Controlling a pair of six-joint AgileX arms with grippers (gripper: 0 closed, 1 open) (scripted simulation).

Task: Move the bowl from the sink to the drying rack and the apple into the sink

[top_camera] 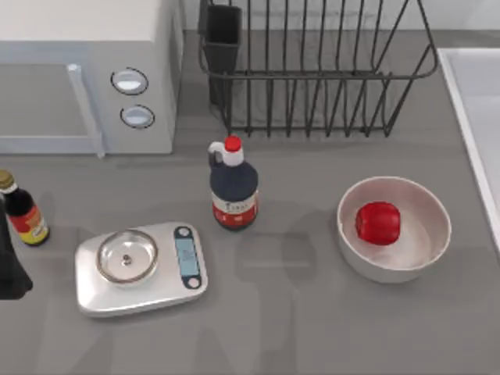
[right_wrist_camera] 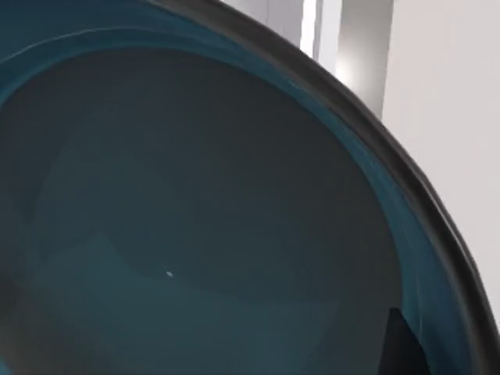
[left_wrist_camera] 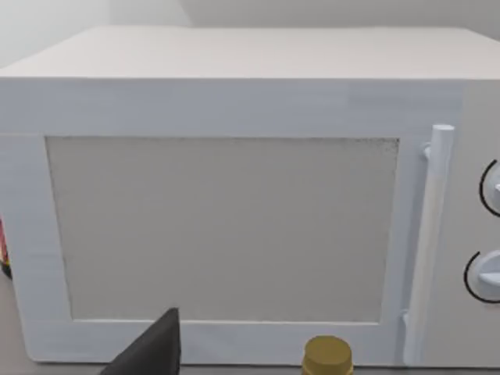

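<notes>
Bowl step: right wrist camera sits close over the teal bowl [right_wrist_camera: 195,219]; end effector state can't tell. Next: grip rim, carry to drying rack [top_camera: 312,70].

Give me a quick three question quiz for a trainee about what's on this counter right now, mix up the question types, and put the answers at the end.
1. True or false: the apple lies inside the white bowl.
2. What stands directly between the microwave and the white bowl? A) kitchen scale B) dark bottle with a red cap C) drying rack
3. Fill in: the drying rack currently holds ____ dishes.

Key: 1 true. 2 B, the dark bottle with a red cap. 3 no; only its utensil cup sits at one corner.
</notes>
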